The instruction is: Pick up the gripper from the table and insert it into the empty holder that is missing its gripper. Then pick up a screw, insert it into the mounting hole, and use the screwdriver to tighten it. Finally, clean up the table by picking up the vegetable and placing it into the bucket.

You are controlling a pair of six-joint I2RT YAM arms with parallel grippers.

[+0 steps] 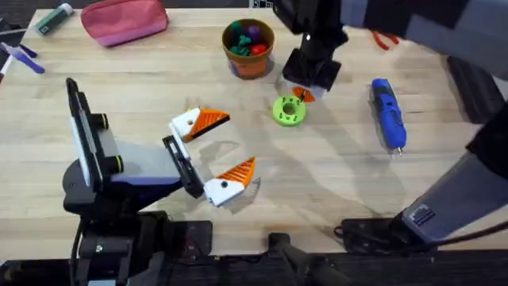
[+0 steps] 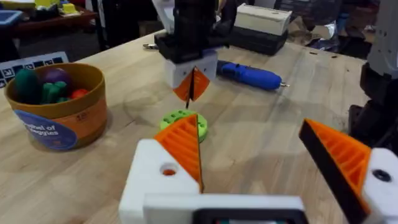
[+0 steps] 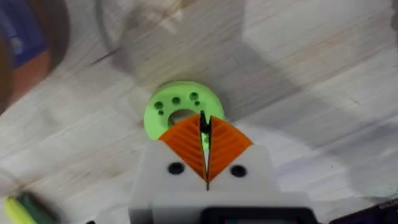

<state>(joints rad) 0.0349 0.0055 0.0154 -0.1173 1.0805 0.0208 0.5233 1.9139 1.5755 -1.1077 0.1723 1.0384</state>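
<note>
— On the desk, how far along was it?
— The gripper (image 2: 183, 146) sat in the holder (image 2: 152, 180) on the left hand (image 1: 238, 143), so I judged the insert done. That hand was spread wide and held nothing.
— Screw in?
— Looked like no. The holder's hole showed orange, while the other finger had a dark dot.
— Right hand?
— The right hand (image 1: 302, 94) hung over the green disc (image 1: 288, 111) with its pads pressed together. There was something thin between them, maybe a screw, couldn't tell.
— Screwdriver?
— The screwdriver (image 1: 387, 114) lay untouched at 3 o'clock from the disc.
— Cleanup?
— Not done, I'd say. A yellow-green bit, likely the vegetable (image 3: 13, 210), lay on the wood. The bucket (image 1: 248, 49) stood at 11 o'clock from the disc.
</note>
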